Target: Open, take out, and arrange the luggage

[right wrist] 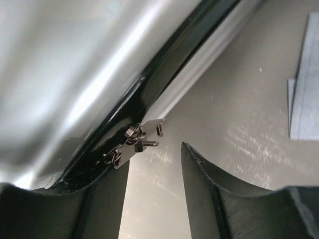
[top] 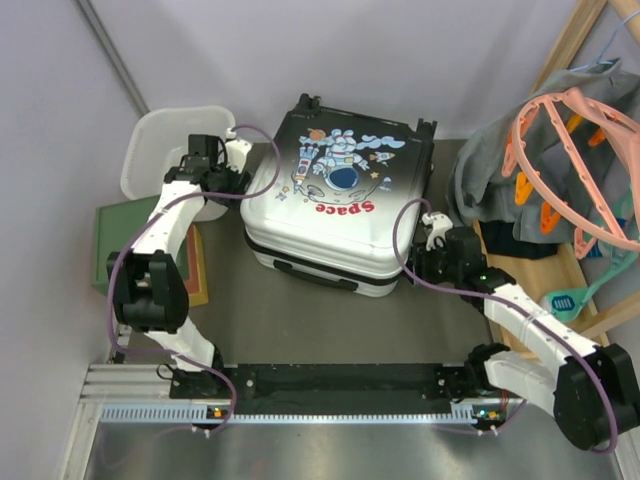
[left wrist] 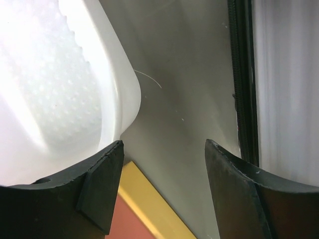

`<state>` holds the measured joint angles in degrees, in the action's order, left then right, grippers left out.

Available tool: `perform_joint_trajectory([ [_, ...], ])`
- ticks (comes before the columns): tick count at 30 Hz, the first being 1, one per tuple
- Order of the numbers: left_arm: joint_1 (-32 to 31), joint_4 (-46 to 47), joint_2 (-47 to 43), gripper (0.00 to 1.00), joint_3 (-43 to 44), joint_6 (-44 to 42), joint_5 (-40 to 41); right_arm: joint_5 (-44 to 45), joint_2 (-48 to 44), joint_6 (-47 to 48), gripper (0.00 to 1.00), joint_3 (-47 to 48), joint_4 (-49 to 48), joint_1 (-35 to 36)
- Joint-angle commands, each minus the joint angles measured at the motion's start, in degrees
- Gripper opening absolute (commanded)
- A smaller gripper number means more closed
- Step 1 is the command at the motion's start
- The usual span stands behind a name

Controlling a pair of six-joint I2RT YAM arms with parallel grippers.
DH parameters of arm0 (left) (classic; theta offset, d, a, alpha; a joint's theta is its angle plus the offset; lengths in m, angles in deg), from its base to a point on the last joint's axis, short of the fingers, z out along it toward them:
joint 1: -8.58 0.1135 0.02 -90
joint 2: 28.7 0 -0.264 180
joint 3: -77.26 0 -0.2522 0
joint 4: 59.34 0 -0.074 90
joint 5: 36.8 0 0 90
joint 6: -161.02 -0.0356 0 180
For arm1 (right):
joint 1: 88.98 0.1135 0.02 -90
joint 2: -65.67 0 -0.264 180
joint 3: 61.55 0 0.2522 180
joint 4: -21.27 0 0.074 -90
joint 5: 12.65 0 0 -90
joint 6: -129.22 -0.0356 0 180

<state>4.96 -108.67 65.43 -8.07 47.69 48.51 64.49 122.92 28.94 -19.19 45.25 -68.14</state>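
The luggage [top: 335,205] lies flat and zipped up in the middle of the table, astronaut print and red "Space" facing up. My left gripper [top: 236,168] hangs open at its left side, between the suitcase and a white basket. In the left wrist view the gripper [left wrist: 164,149] holds nothing, and the black zipper seam [left wrist: 242,74] runs down the right. My right gripper [top: 432,232] is at the suitcase's right front corner. In the right wrist view the gripper [right wrist: 152,159] is open. The metal zipper pulls [right wrist: 137,142] hang just above its left fingertip, outside the gap.
The white perforated basket [top: 165,150] stands at the back left, with green-topped stacked boxes [top: 125,235] in front of it. Grey clothes [top: 510,180] and pink hangers [top: 575,150] crowd a wooden rack on the right. A black rail [top: 330,385] crosses the near edge.
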Motion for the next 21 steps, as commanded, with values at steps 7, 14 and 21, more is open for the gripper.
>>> perform_joint_trajectory([
  [7,0.0,1.6,3.5,0.71,3.7,-0.1,-1.3,-7.1,-3.3,6.1,0.56,5.2,-7.0,0.3],
  [14,0.0,1.7,2.0,0.71,2.4,0.1,-2.4,-4.0,-12.0,7.6,0.57,1.6,-8.5,0.3],
  [21,0.0,1.9,0.6,0.71,1.0,-0.4,-3.1,-8.4,-9.9,8.7,0.54,0.3,-11.3,0.3],
])
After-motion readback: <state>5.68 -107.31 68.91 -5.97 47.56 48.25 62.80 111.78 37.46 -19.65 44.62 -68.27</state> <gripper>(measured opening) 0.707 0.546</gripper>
